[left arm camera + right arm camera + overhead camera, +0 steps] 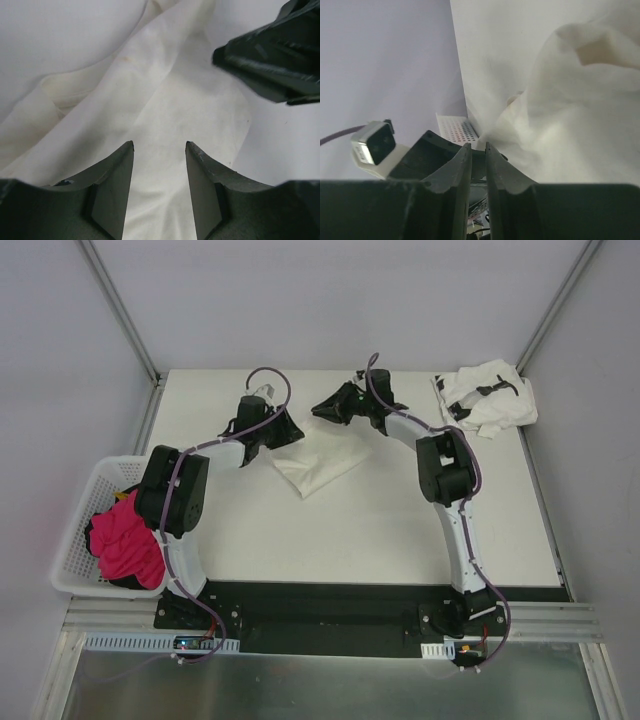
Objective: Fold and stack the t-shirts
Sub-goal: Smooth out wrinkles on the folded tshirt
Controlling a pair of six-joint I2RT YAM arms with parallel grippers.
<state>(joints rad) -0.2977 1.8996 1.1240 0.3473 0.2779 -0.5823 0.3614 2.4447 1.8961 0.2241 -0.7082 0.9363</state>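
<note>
From above, the cream shirt (320, 465) lies bunched into a rough folded patch at the middle of the table (350, 540), towards its far half. The left gripper (287, 436) sits at the shirt's left edge, and the right gripper (320, 410) is just beyond its far edge. The printed shirt (487, 398) lies crumpled in the far right corner, well apart from both arms. A basket (75, 510) stands off the table's left side with a pink cloth (125, 540) heaped in it.

In the left wrist view, the left gripper (159, 145) has its fingers spread, with nothing between them. The cream shirt (165, 110) lies creased below them. The right gripper (222, 56) points in from the upper right, close over the cloth.

In the right wrist view, the right gripper (477, 146) has its fingers pressed nearly together, only a thin dark slit between them and no cloth seen in it. The cream shirt (570, 110) rises in soft folds just to their right. The basket (455, 130) shows beyond the tips.
</note>
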